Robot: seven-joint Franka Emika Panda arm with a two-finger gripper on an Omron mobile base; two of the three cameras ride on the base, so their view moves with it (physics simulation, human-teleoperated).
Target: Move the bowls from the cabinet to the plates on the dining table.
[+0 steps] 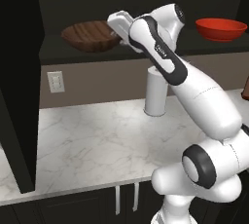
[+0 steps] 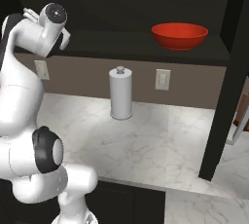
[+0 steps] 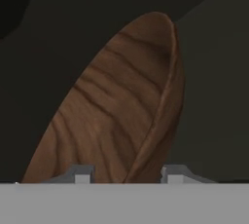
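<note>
1. Cabinet door (image 1: 19, 86): near-black, standing open at the far left of the left base view. It borders the open shelf of the cabinet (image 1: 97, 55).
2. Wooden bowl (image 1: 91, 36): wide, shallow, dark brown with streaked grain. It sits at the left end of the shelf, in contact with the hand.
3. Gripper (image 3: 126, 175): the hand view shows the bowl rim running between the two fingers (image 3: 80, 174), one tip inside the bowl and one outside. The fingers stand wide apart with the rim wall between them. Judgement: they are open around the rim, not yet clamped on it, though exact pad contact cannot be confirmed.
4. Handling, wooden bowl: judged stiff, light and not fragile. The wall is thin enough for a rim pinch. Because the grasp is at one edge, the far side may droop, so keep the bowl level during withdrawal from the shelf.
5. Paper towel holder (image 2: 120, 93): white cylinder standing on the marble bench (image 2: 160, 140), below the shelf and between the two bowls. Keep clear when lowering the bowl.
6. Red bowl (image 2: 179, 35): smaller and glossy, at the right end of the same shelf, well apart from the gripper. Judged slippery and possibly brittle; take hold at the rim.
</note>
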